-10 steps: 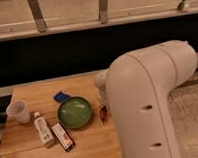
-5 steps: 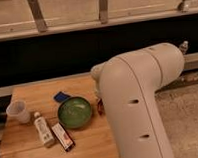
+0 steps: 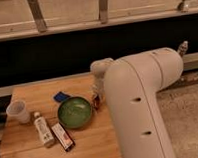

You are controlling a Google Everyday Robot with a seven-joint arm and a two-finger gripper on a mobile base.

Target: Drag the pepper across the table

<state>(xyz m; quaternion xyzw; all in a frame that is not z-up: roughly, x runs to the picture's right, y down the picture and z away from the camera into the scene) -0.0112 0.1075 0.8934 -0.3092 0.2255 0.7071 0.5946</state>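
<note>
Table [image 3: 90, 139] is a square light wood top; its right edge is mostly hidden behind the arm, the near edge runs along the bottom of view, the left edge sits by the cup. Open wood lies along the back strip from the left corner toward the middle, and in the near-right patch below the bowl. Left half is crowded.

Pepper [image 3: 95, 101] lies just right of the green bowl [image 3: 74, 113], touching or nearly touching its rim, close to the table's right side. Only a small dark red sliver of it shows beside the arm.

Blue packet [image 3: 61, 97] sits just behind the bowl. Clear plastic cup [image 3: 19, 111] stands near the left edge. White bottle [image 3: 43, 130] lies on its side in front of the cup, and the flat red-and-dark packet [image 3: 63, 137] lies beside it, both angled toward the near edge.

Arm [image 3: 139, 111] is a fat white link rising from the lower right, bending over the right edge of the table. Gripper [image 3: 97, 88] hangs down from the wrist, right at the pepper, low to the surface. Can't tell how the jaws are set, the wrist housing blocks them.

Dark wall and a railing run behind the table.
</note>
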